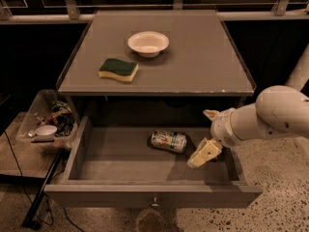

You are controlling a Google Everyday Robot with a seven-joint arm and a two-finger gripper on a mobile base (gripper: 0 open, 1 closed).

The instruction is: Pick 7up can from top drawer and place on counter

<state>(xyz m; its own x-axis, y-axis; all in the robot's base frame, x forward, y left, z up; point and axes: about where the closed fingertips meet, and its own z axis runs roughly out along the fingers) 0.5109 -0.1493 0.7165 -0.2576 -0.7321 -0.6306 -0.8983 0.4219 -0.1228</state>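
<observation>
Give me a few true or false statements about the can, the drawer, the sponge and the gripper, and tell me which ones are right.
1. The 7up can lies on its side inside the open top drawer. True.
2. The gripper is shut on the can. False: it is open, over the drawer just to the right of the can, and holds nothing.
3. The sponge sits inside the white bowl. False: it lies flat on the counter, in front of the bowl and apart from it.
4. The white bowl stands on the counter, not in the drawer. True.
</observation>
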